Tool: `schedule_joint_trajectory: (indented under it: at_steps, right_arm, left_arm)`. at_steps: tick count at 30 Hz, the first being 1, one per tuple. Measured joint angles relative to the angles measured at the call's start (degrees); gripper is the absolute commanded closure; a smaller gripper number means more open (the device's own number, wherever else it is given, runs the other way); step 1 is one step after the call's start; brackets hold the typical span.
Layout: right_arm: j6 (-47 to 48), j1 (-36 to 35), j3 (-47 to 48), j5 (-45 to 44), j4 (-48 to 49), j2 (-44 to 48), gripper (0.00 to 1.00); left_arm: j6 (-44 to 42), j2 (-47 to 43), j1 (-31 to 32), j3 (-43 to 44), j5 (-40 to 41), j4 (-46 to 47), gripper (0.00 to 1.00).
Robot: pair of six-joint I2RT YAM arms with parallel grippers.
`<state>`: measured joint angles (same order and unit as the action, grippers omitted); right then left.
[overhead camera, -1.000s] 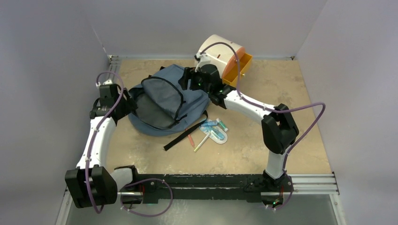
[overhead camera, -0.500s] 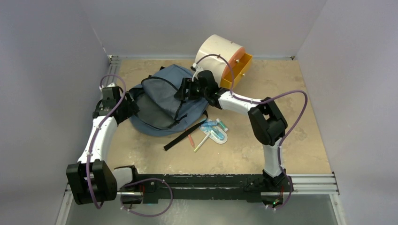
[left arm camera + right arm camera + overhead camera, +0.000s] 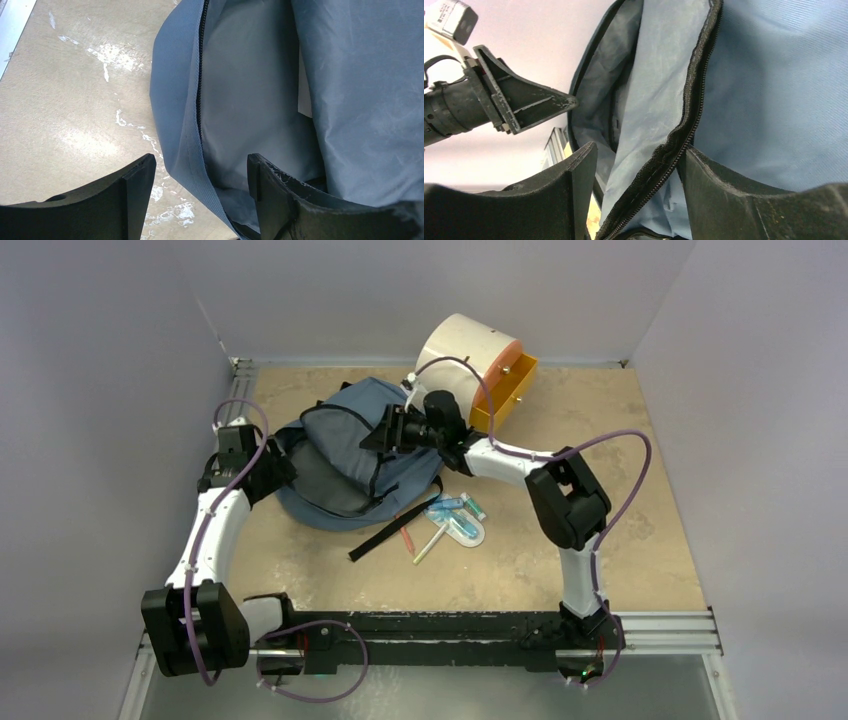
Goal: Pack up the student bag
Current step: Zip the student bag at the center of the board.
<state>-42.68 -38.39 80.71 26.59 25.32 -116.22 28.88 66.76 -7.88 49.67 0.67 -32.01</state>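
Between the wide-parted, empty jaws of the right gripper (image 3: 638, 150) runs the black zipper edge (image 3: 685, 127) of the student bag (image 3: 352, 402), while the left gripper (image 3: 201, 162), equally wide and holding nothing, straddles the opposite rim of its open mouth. Lying on the far left part of the table (image 3: 620, 450), the bag has a cream cylindrical cabinet (image 3: 460, 348) with an orange drawer (image 3: 512, 388) pulled out just behind it, and a black strap (image 3: 385, 537) and scattered pens (image 3: 455, 520) near its front.

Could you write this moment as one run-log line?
student bag: unzipped, mouth open | left gripper: open, astride bag rim | right gripper: open, astride zipper edge | stationery: outside bag
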Motion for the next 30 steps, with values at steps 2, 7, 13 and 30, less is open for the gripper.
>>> schedule_joint_trajectory:
  at_steps: [2, 7, 13, 30]
  right_arm:
    - [-0.2, -0.3, -0.1, 0.5, 0.9, 0.0, 0.39]
    - [0.1, -2.1, -0.2, 1.6, 1.6, 0.0, 0.39]
    - [3.9, -7.7, 2.8, 1.4, -2.2, 0.0, 0.37]
    - [13.4, -13.3, 1.7, -12.4, -9.6, 4.6, 0.34]
  left_arm:
    - [0.0, 0.0, 0.0, 0.0, 0.0, 0.1, 0.34]
    - [0.0, 0.0, 0.0, 0.0, 0.8, 0.0, 0.35]
    - [0.0, -0.3, 0.0, 0.2, 3.5, -1.4, 0.34]
    - [-1.4, -9.4, -0.3, 10.6, 8.5, -6.8, 0.36]
